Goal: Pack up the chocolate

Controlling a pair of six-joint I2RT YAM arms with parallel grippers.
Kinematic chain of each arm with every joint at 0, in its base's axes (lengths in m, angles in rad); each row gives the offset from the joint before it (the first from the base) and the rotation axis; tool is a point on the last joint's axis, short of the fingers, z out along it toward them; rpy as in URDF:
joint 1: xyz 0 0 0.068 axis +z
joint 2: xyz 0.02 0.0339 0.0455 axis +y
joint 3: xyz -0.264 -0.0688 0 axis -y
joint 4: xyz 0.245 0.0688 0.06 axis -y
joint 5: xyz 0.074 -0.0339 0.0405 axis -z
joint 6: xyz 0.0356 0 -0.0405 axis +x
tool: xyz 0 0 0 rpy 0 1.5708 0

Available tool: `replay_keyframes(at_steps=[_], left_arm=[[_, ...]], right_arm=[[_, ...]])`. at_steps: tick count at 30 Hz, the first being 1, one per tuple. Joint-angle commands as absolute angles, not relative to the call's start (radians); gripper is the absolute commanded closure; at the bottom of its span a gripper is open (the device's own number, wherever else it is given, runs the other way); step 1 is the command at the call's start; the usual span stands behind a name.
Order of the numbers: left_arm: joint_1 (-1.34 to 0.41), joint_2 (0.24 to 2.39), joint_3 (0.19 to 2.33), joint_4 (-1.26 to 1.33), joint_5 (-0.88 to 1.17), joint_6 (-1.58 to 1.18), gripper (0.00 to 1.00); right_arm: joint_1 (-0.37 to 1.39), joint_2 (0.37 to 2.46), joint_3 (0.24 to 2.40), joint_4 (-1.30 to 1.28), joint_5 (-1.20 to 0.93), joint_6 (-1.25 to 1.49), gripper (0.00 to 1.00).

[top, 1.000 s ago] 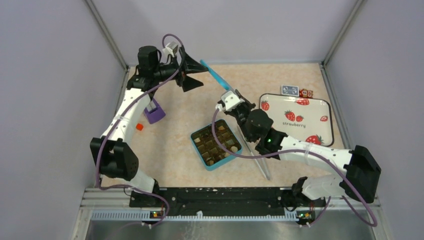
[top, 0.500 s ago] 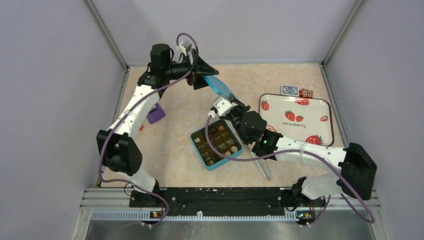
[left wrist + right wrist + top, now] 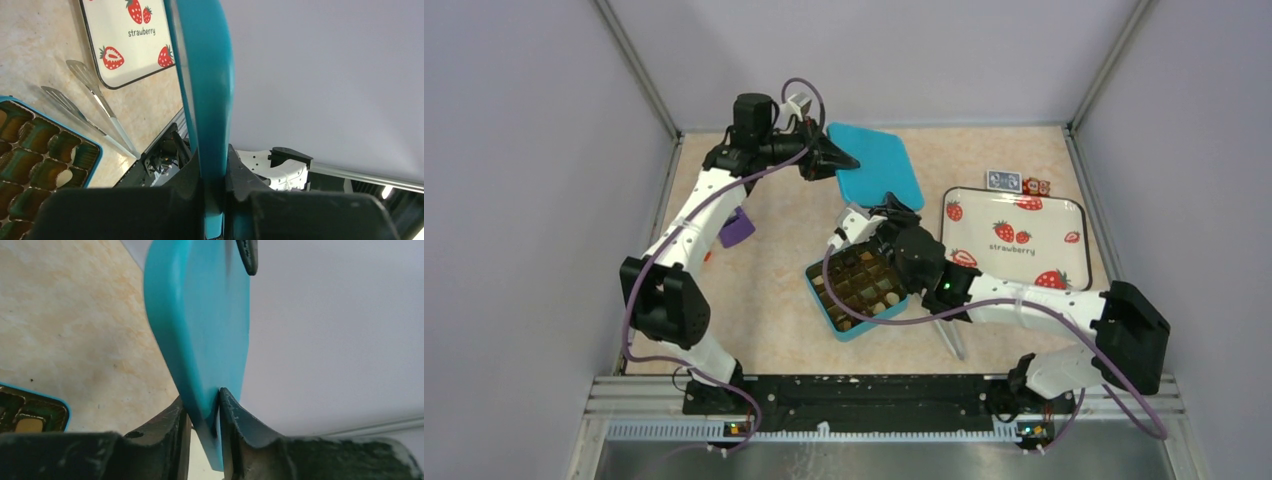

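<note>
The chocolate (image 3: 889,296) lies as small brown, tan and cream pieces in the cells of an open blue box (image 3: 816,291) at mid-table; one cream piece (image 3: 64,176) shows in the left wrist view. Above and behind the box hangs the blue lid (image 3: 879,165), held nearly flat. My left gripper (image 3: 844,162) is shut on its left edge, with the lid (image 3: 205,75) pinched between the jaws (image 3: 214,175). My right gripper (image 3: 886,205) holds the middle of the near edge, both fingers against the lid (image 3: 205,315), with a thin gap low on one side (image 3: 202,410).
A strawberry-print tray (image 3: 1024,235) lies at the right, with a small blue card (image 3: 1003,180) and red wrapped bits (image 3: 1037,186) behind it. Metal tongs (image 3: 949,335) lie right of the box. A purple object (image 3: 736,228) and a small orange piece (image 3: 706,255) sit at the left.
My left gripper swung right and shut on the lid's edge. The lid tipped from edge-on to nearly flat. My right arm shifted left over the box, its jaws easing slightly.
</note>
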State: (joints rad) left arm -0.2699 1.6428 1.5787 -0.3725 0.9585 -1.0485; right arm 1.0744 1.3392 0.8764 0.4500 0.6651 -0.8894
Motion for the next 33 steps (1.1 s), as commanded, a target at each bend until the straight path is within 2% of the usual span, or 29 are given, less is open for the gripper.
replay_keyframes(at_steps=[1, 6, 9, 11, 14, 21, 23, 27, 30, 33], left_arm=[[-0.269, 1.629, 1.610, -0.330, 0.947, -0.941, 1.00], [-0.264, 1.629, 1.607, -0.323, 0.956, -0.926, 1.00], [-0.243, 1.626, 1.609, -0.343, 0.956, -0.896, 1.00], [-0.223, 1.626, 1.609, -0.359, 0.956, -0.876, 1.00], [-0.200, 1.629, 1.608, -0.367, 0.961, -0.859, 1.00], [-0.192, 1.635, 1.557, -0.250, 1.024, -0.899, 1.00], [-0.192, 1.616, 1.529, -0.247, 1.037, -0.881, 1.00], [-0.193, 1.537, 1.387, -0.152, 1.151, -0.898, 1.00], [-0.193, 1.426, 1.248, -0.136, 1.152, -0.853, 1.00], [-0.193, 1.341, 1.144, -0.121, 1.165, -0.842, 1.00]], right_arm=[[1.087, 1.322, 0.916, 0.607, 0.734, -0.883, 0.71], [1.086, 1.303, 0.901, 0.653, 0.763, -0.887, 0.50], [1.088, 1.259, 0.908, 0.608, 0.769, -0.850, 0.44], [1.092, 1.212, 0.967, 0.392, 0.726, -0.752, 0.39], [1.093, 1.154, 1.076, -0.001, 0.569, -0.593, 0.38], [1.057, 1.085, 1.188, -0.390, 0.431, -0.281, 0.37], [0.945, 1.052, 1.195, -0.436, 0.305, -0.168, 0.37], [0.531, 1.004, 1.152, -0.407, -0.219, 0.113, 0.35], [0.348, 1.009, 1.061, -0.216, -0.600, 0.320, 0.33], [0.262, 1.052, 0.975, 0.028, -0.835, 0.510, 0.14]])
